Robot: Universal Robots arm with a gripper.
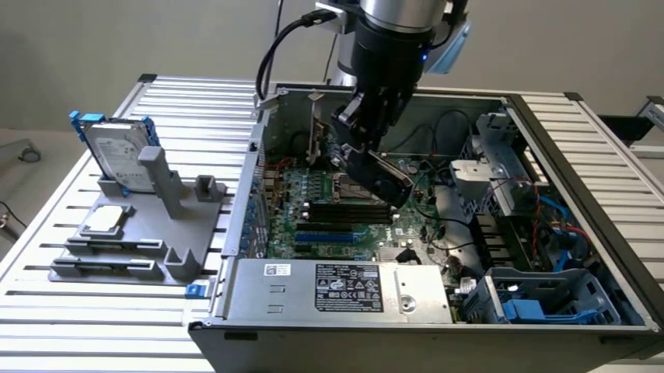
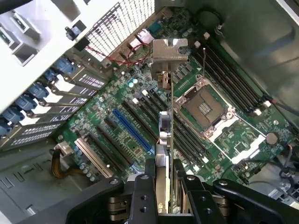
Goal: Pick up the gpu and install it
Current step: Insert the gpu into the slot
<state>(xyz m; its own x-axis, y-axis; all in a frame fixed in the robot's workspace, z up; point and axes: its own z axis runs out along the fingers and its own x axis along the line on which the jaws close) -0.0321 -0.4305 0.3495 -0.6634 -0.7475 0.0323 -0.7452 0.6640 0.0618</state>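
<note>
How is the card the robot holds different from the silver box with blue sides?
The gpu is dark and hangs in the gripper inside the computer case; the hard drive is silver and stands in a grey rack outside it. Both are flat.

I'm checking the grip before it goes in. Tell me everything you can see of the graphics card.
The graphics card is a thin flat card, edge-on in the wrist view, with a bent silver metal bracket at its far end. In the exterior view its face looks black. The gripper is shut on its near end, pressing both faces. It hangs tilted over the green motherboard; whether it touches a slot I cannot tell.
</note>
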